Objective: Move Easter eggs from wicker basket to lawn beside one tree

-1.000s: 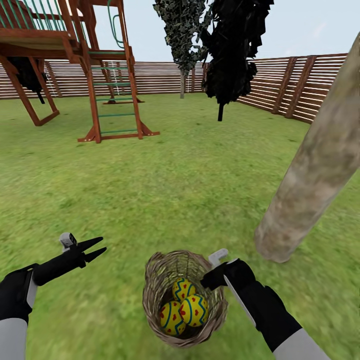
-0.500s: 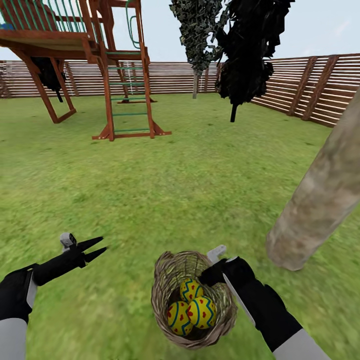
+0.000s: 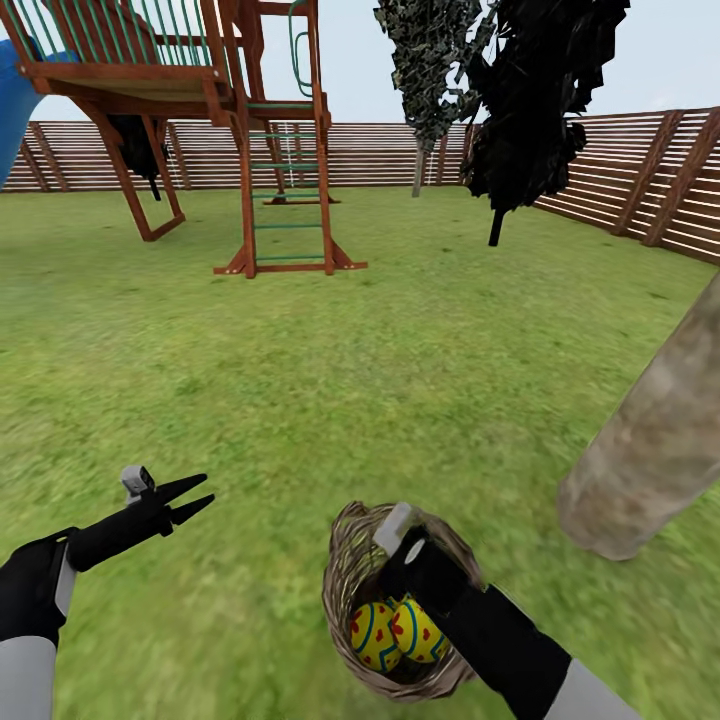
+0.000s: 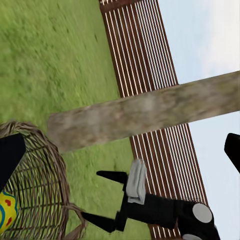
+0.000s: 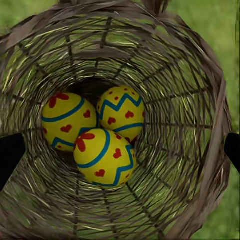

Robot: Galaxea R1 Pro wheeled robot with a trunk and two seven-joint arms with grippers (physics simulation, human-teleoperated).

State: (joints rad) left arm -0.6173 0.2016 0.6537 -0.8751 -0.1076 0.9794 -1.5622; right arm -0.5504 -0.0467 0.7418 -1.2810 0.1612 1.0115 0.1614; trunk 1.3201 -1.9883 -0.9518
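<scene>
Right fingers (image 5: 10, 155) wide over three eggs (image 5: 97, 135) in basket (image 5: 190, 90); left fingers (image 3: 185, 498) wide.

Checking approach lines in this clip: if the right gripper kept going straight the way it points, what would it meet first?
Probably the three Easter eggs at the bottom of the wicker basket. The right wrist view looks straight down into the basket, with the front egg nearest the centre line, though depth is hard to judge.
</scene>
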